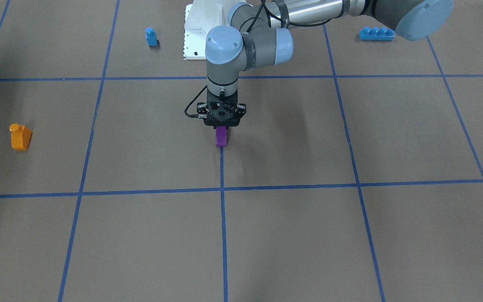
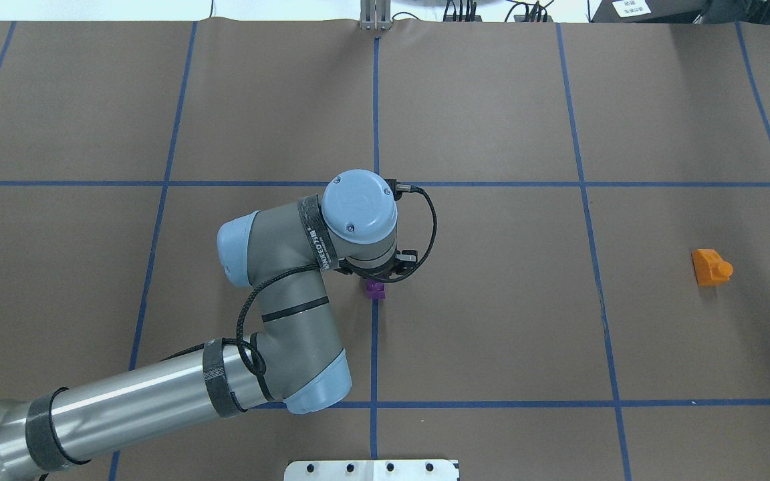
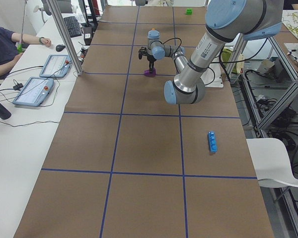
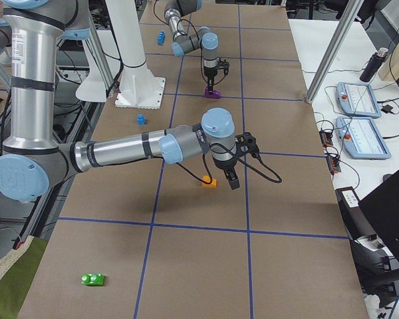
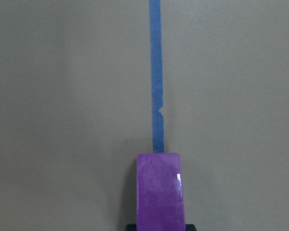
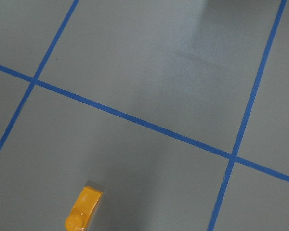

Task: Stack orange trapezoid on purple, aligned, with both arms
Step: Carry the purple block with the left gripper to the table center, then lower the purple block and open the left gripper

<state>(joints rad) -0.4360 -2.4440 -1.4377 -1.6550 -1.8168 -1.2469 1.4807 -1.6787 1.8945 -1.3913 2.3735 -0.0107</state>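
On the brown papered table (image 1: pixel 308 235), the left gripper (image 1: pixel 222 127) points straight down, pinching the glossy purple plastic block (image 1: pixel 221 137) standing beneath it. The right gripper (image 4: pixel 233 181) has an unreadable opening, with the glossy orange plastic block (image 4: pixel 209 183) near it.

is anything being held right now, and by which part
The left gripper grips the purple block by its two opposite sides. The orange trapezoid lies alone on the table, unheld.

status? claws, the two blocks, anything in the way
Left claw down over the purple, gripping it. Right claw high, open or shut unclear. Orange trapezoid on the table, far from purple, not stacked. Small blue block and blue brick sit well away from both.
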